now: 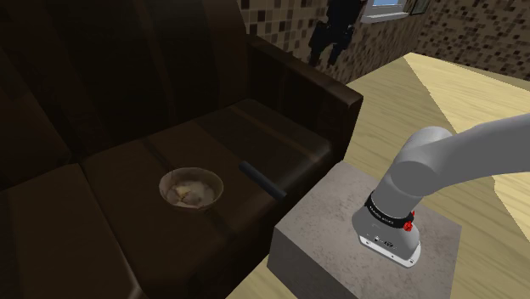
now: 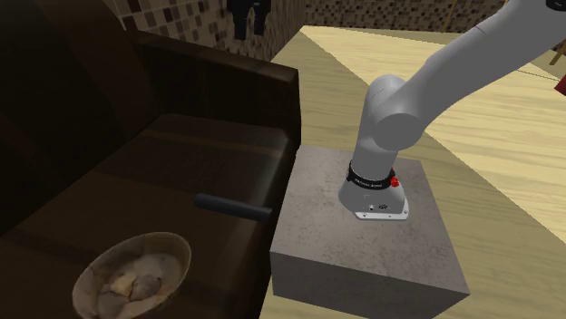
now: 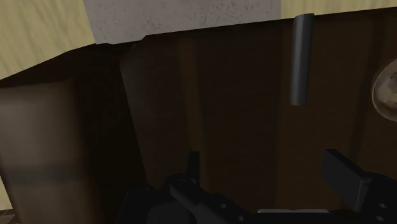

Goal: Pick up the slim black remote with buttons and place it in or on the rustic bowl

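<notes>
Remote (image 3: pixel 300 60) | on sofa seat (image 3: pixel 222 102) | well apart from wide-spread hand (image 3: pixel 264 170)

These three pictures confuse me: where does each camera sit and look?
Shoulder view: beside the stand, looking down at sofa, bowl, remote; arm shows.
Second exterior view: raised above the bowl, facing the stand; arm shows.
Wrist view: at the arm's end, looking down at the seat; open jaws show.
Shared: remote and bowl, in all three.
</notes>
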Robot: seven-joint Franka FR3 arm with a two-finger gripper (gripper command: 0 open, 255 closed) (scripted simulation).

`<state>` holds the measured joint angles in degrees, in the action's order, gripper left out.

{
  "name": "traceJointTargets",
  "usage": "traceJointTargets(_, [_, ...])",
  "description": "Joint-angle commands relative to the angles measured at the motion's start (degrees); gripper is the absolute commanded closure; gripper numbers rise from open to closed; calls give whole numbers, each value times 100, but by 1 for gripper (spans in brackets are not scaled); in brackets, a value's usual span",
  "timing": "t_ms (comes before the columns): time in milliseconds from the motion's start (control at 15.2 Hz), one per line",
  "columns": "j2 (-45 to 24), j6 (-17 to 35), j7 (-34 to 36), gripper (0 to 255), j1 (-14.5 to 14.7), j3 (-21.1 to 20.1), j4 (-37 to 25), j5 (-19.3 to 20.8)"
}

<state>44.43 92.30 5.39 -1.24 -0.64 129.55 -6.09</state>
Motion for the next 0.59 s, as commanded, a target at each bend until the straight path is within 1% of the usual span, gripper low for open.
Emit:
traceJointTargets(0, [0,0,0,0,0,0,0,0])
traceJointTargets(528, [49,1029,568,0,232,-696,1210,-405])
